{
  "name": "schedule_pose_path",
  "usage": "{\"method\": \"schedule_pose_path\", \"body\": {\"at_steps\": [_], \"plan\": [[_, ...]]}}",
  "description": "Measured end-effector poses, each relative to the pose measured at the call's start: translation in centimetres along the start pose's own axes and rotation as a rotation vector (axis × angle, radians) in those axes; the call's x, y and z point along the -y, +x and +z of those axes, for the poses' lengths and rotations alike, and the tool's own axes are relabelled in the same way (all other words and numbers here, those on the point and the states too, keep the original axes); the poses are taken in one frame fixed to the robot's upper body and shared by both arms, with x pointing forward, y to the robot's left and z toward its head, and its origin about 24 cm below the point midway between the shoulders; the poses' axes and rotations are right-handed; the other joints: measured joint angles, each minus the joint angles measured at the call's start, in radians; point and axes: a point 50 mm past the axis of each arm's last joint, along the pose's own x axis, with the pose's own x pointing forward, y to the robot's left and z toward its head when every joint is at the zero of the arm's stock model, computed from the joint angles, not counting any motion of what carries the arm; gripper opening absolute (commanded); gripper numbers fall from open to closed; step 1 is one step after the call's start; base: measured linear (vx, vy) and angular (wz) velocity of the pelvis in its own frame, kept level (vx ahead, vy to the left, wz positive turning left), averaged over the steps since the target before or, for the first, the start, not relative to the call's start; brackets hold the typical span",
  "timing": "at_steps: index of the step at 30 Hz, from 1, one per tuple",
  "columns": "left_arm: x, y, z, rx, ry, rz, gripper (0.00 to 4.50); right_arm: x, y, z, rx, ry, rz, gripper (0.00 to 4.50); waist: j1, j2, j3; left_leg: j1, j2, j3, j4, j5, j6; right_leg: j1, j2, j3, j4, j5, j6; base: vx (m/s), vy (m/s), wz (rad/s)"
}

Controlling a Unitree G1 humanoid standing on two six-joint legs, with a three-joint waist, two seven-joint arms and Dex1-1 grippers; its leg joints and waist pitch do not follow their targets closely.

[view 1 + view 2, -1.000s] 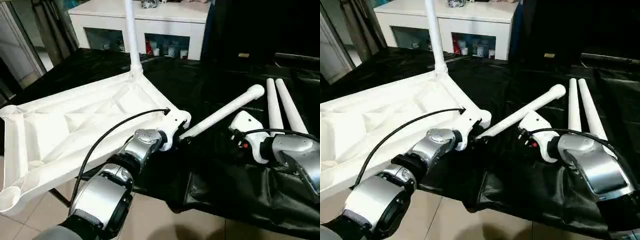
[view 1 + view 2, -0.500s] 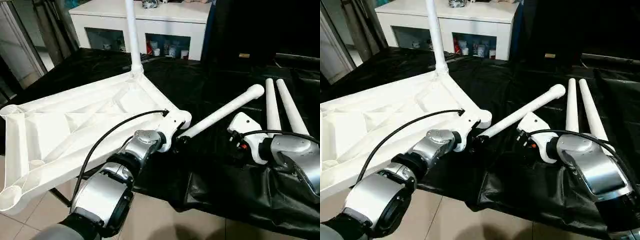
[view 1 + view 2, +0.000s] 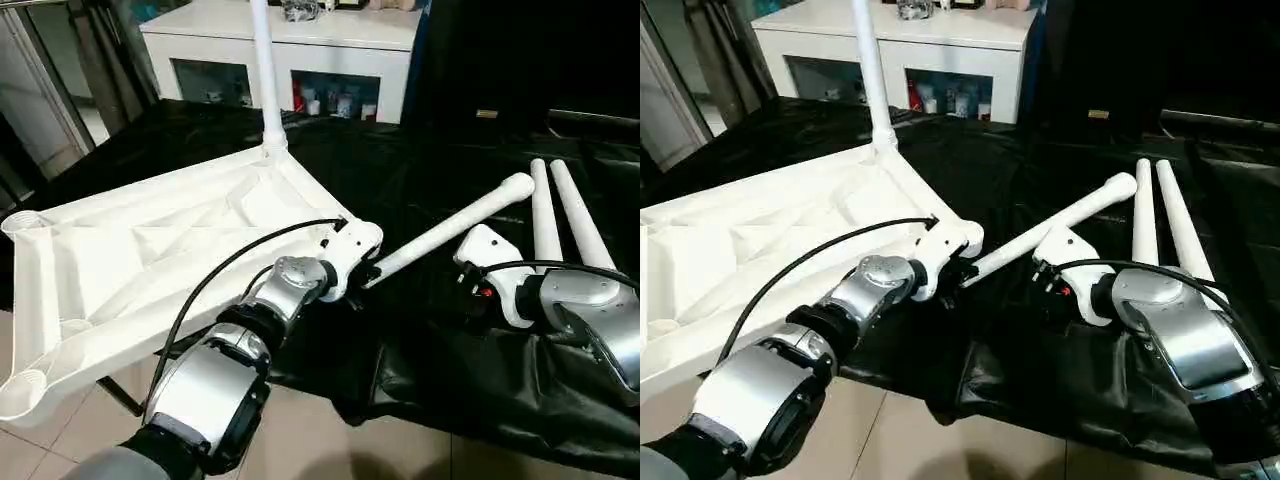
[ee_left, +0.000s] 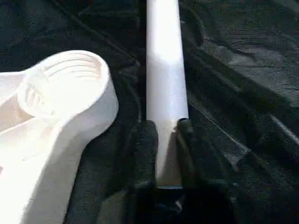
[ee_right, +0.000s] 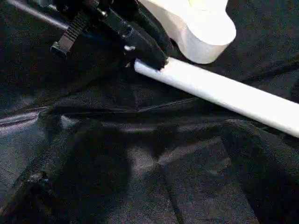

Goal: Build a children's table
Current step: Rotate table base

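Black sheeting covers the work surface before us, with a white cabinet beyond it at the far side. Since a second ago our left gripper has narrowed its jaws: they now pinch the near end of a loose white leg, one finger on each side of the tube. That leg's far end has shifted slightly to the right compared with before. Our left forearm reaches forward and right, its wrist just beside the tabletop's near-right corner socket, which is empty. Upside down on the left lies the tabletop, ribs showing, with one upright leg seated in its far corner socket. Our right gripper hovers low over the sheeting, jaws spread wide and holding nothing, unchanged from before. Two more legs lie side by side on the far right.
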Motion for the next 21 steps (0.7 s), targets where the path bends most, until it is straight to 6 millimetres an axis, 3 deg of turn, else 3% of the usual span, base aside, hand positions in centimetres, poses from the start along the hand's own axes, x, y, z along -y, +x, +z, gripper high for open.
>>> {"method": "schedule_pose_path", "body": {"at_steps": [1, 6, 21], "plan": [[0.05, 0.03, 0.01, -0.001, -0.001, -0.002, 1.26, 0.0, 0.0, 0.0, 0.0, 0.0, 0.0, 4.5, -0.002, 0.0, 0.0, 0.0, 0.0, 0.0, 0.0, 0.0, 0.0, 0.0, 0.0, -0.001, -0.001, 0.0, 0.0, 0.0, 0.0, 0.0], [-0.08, -0.03, -0.17, -0.005, -0.021, 0.01, 1.68, 0.0, 0.0, 0.0, 0.0, 0.0, 0.0, 4.5, -0.011, 0.001, 0.0, -0.001, 0.001, -0.001, 0.0, 0.0, 0.0, 0.003, -0.001, -0.009, -0.006, 0.0, 0.0, 0.0, 0.0, 0.0], [-0.18, -0.02, -0.45, -0.02, -0.013, 0.041, 1.68, -0.01, 0.02, 0.0, 0.0, 0.0, 0.0, 4.5, -0.014, 0.005, -0.003, -0.002, 0.002, -0.008, -0.001, 0.001, 0.002, 0.007, -0.001, -0.012, -0.007, 0.0, 0.0, 0.0, 0.0, 0.0]]}}
